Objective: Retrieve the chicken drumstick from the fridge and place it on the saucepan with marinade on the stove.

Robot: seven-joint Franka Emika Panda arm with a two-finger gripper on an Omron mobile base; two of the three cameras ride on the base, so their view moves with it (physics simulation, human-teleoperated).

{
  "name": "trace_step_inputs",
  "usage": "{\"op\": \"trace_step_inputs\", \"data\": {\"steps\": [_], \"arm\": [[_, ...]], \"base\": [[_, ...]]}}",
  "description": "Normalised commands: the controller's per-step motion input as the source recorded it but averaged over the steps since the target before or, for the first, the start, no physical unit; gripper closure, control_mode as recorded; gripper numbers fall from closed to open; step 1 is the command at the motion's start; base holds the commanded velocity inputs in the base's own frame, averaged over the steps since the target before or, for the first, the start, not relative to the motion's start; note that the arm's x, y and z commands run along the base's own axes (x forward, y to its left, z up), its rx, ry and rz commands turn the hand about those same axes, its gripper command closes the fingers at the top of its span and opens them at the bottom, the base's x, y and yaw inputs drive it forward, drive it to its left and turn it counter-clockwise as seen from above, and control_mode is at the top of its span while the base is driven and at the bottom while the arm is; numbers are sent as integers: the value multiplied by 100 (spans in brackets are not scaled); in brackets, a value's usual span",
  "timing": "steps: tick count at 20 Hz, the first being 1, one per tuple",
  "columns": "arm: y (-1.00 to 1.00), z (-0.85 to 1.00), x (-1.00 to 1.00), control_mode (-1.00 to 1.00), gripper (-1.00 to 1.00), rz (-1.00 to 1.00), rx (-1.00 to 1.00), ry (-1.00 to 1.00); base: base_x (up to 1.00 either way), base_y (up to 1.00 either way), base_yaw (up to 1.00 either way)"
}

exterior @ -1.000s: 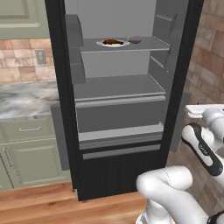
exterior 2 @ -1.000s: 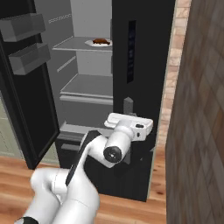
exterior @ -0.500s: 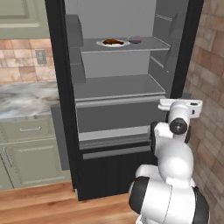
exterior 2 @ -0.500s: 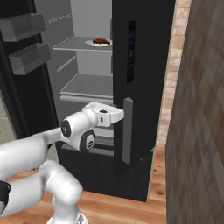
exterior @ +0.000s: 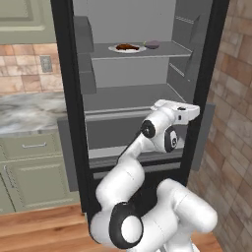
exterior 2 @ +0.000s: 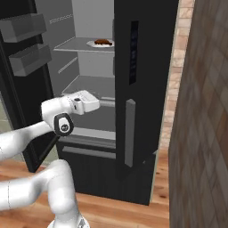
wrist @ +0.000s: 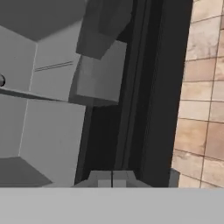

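On the upper shelf (exterior: 162, 49) of the open fridge (exterior: 66, 108) we see the chicken drumstick (exterior: 127, 47) on a white plate (exterior: 118, 49), a dark purple item (exterior: 152, 44) just beside it. In front of the middle compartment, our gripper (wrist: 112, 178) is closed, holding nothing.

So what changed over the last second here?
The arm swung from low beside the fridge up in front of its open compartment, gripper shut and empty. The chicken drumstick stayed on its plate on the upper shelf; the doors stayed put.
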Motion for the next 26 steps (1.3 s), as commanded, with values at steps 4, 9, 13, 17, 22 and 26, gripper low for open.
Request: {"op": "trace_step_inputs", "data": {"steps": [4,9,13,17,22,26], "arm": [[14,100,0,-100,100,-1,12,18],[0,38,0,-100,100,-20,5,19],[-6,0,15,-100,100,-41,0,1],[0,0,14,-100,100,-31,-2,-7],[0,8,0,-100,100,-20,0,-6],[-12,7,0,-100,100,-6,0,0]], "base": [[0,0,0],[0,0,0],[0,0,0],[0,0,0],[0,0,0],[0,0,0]]}}
